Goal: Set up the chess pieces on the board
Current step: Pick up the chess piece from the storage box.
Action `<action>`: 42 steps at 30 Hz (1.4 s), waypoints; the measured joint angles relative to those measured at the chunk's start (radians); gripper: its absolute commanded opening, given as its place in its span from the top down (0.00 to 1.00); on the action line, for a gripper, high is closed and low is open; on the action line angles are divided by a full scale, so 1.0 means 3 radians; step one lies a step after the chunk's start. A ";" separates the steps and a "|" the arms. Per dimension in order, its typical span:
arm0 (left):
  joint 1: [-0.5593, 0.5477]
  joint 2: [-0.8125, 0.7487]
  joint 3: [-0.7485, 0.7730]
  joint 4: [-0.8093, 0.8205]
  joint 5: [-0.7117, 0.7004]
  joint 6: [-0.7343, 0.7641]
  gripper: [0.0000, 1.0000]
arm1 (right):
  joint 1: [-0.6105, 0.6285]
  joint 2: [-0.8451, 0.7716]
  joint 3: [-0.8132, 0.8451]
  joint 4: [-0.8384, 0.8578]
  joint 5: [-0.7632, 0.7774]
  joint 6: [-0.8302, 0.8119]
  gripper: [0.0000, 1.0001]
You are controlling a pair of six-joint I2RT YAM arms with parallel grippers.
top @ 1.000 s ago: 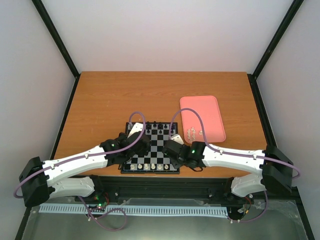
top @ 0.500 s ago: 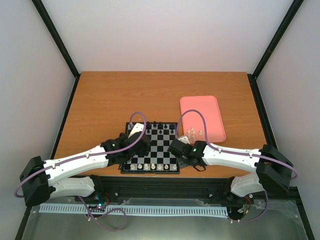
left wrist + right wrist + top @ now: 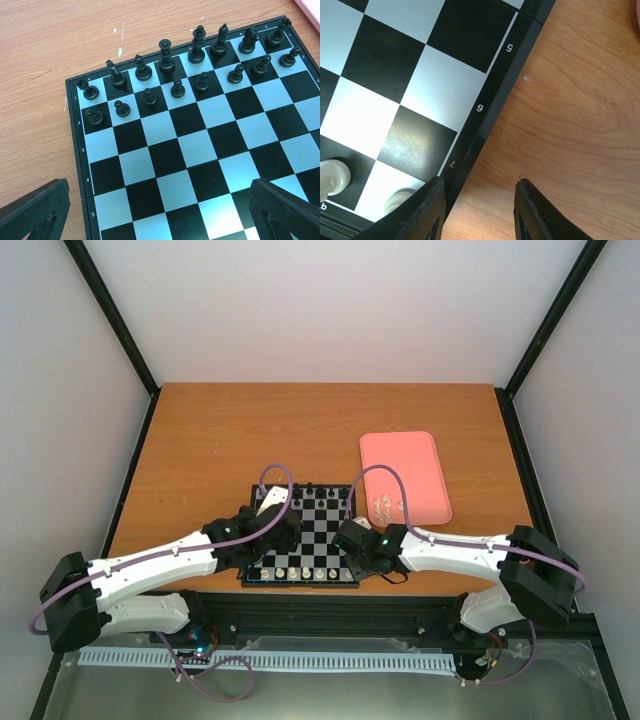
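1. Layout: chessboard (image 3: pixel 312 532) lies near the front edge of the table (image 3: pixel 220 440); black pieces (image 3: pixel 202 80) fill its two far rows.
2. Task items: white chess pieces (image 3: pixel 300 572) stand along the near row; spare white pieces (image 3: pixel 385 506) lie in the pink tray (image 3: pixel 405 455).
3. Grippers: left gripper (image 3: pixel 160 207) hovers over the board, jaws wide apart; right gripper (image 3: pixel 480 202), half parted and empty, hangs over the right border.
4. Handling: pieces look light, rigid and easily toppled; pinch the stem from above.

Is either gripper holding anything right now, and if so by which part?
Nothing is held. The left gripper is wide open above the board; the right gripper has only table showing between its fingers.
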 measured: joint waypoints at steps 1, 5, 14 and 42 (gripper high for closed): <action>0.0000 0.0000 0.0000 0.0000 0.0000 0.0000 0.00 | 0.0000 0.0000 -0.0004 0.0005 -0.0011 -0.0001 0.55; 0.0000 0.0000 0.0000 0.0001 0.0000 0.0000 0.00 | 0.0000 0.0006 -0.0009 0.0028 -0.0065 -0.0023 0.55; 0.0000 0.0000 -0.0001 0.0000 0.0000 -0.0001 0.00 | 0.0000 0.0060 -0.0009 0.0103 -0.0174 -0.0085 0.55; 0.0000 0.0001 -0.0004 0.0000 0.0017 0.0000 0.00 | -0.0266 -0.0238 0.0136 -0.0132 0.0336 -0.0009 0.49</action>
